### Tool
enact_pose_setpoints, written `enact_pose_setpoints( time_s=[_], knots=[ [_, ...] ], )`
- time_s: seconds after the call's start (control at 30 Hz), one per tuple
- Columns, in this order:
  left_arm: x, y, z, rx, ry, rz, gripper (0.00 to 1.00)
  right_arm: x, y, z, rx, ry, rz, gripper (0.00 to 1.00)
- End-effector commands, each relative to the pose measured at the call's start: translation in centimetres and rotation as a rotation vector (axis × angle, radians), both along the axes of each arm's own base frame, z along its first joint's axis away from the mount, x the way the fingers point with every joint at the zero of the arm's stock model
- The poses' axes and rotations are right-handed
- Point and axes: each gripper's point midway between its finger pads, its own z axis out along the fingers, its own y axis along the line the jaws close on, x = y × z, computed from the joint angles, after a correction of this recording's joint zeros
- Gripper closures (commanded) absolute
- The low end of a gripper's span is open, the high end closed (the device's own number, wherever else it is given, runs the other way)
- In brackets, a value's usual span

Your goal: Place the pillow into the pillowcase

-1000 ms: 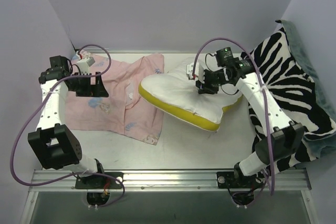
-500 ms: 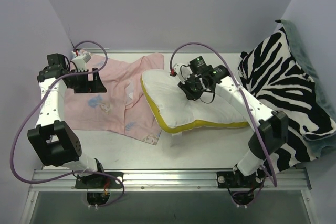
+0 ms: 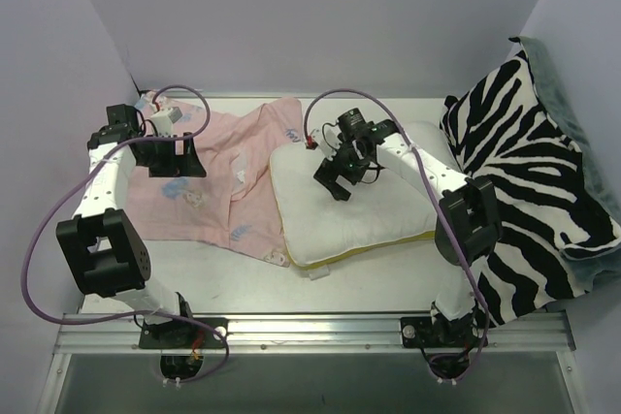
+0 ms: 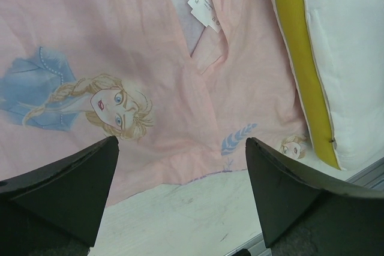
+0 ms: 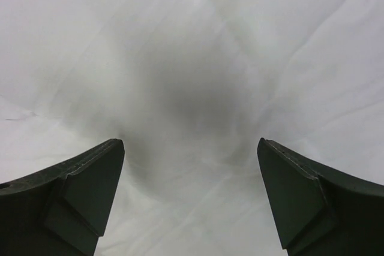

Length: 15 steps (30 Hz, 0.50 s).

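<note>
Right claw (image 5: 189, 148) is hovering spread over the pillow (image 3: 359, 210), left claw (image 4: 180, 142) spread over the pillowcase (image 3: 223, 181) beside it; I'd be pinching only its top layer.

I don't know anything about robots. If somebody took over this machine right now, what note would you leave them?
Left gripper: open, empty, hanging over the pillowcase.
Right gripper: open, empty, over the middle of the pillow.
Things: the pillowcase lies flat on the table, pale pink side up. The pillow lies flat just right of it, edges meeting. A zebra blanket sits at the far right.
Done: pillow placed beside the case.
Left: find and lift the case's opening, then slide the pillow in; none of it is inside yet.
</note>
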Motion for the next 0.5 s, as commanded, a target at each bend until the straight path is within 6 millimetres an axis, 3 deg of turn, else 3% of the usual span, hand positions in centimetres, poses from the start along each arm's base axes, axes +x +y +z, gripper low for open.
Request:
enact_pose_setpoints(
  time_s=[0.0, 0.13, 0.2, 0.3, 0.47],
  knots=[
    [0.9, -0.7, 0.4, -0.006, -0.061, -0.053, 0.04, 1.4, 0.6, 4.0, 0.067, -0.104, 0.142, 0.00],
    [1.1, -1.4, -0.5, 0.019, -0.045, -0.084, 0.03, 0.3, 1.5, 2.8, 0.069, -0.131, 0.419, 0.00],
    [1.9, -1.3, -0.9, 0.035, -0.029, -0.069, 0.02, -0.3, 2.3, 0.8, 0.045, -0.107, 0.500, 0.00],
    [3.2, -1.3, -1.4, 0.077, -0.021, -0.038, 0.03, -0.2, 3.3, -2.1, 0.025, -0.037, 0.519, 0.00],
    [5.5, -2.0, -2.9, 0.194, -0.024, -0.015, 0.03, -1.0, 2.8, -6.8, -0.037, 0.079, 0.516, 0.02]
  ],
)
